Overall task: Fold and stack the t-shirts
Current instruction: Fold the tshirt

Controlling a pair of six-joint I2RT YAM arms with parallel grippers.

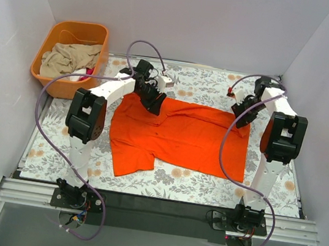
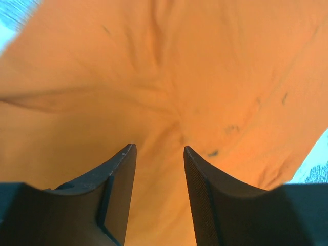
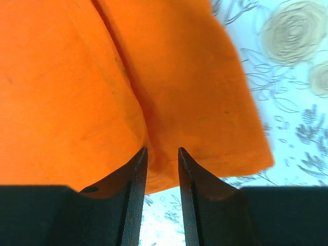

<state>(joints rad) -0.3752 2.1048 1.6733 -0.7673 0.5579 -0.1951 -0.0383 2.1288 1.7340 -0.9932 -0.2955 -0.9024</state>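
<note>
A bright orange-red t-shirt [image 1: 181, 135] lies spread flat on the floral tablecloth [image 1: 207, 83], one sleeve reaching toward the near left. My left gripper [image 1: 155, 104] hovers over the shirt's far left corner. In the left wrist view its jaws [image 2: 159, 147] stand apart, with only wrinkled orange cloth [image 2: 164, 77] showing below the gap. My right gripper [image 1: 242, 115] sits at the shirt's far right corner. In the right wrist view the gripper [image 3: 162, 149] is open at the shirt's hem [image 3: 205, 154], a crease in the cloth running up to the tips.
An orange plastic tub [image 1: 80, 25] stands at the back left, on the tablecloth, holding a crumpled beige garment [image 1: 68, 59] and something pink. White walls close in on the left, right and back. The arm bases sit on a black rail [image 1: 158, 208] at the near edge.
</note>
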